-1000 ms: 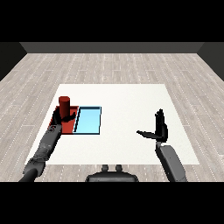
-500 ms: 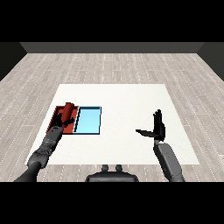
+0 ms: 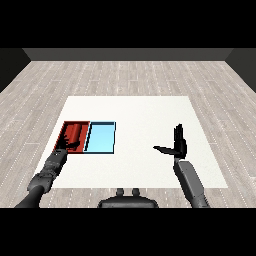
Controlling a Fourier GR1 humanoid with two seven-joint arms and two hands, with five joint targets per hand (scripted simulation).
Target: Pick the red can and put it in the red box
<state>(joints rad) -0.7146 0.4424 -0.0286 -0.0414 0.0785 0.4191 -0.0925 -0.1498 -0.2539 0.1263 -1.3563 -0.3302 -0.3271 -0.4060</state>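
red can (image 3: pixel 75 133) lies on its side inside the red tray (image 3: pixel 65 130), which sits touching the light blue tray (image 3: pixel 101 137) on the white table (image 3: pixel 140 115). our left hand (image 3: pixel 70 145) rests at the near edge of the red tray, just beside the can; we cannot tell whether its fingers are curled or straight. our right hand (image 3: pixel 177 143) hovers well apart to the right, released, fingers straight up and thumb out to the side.
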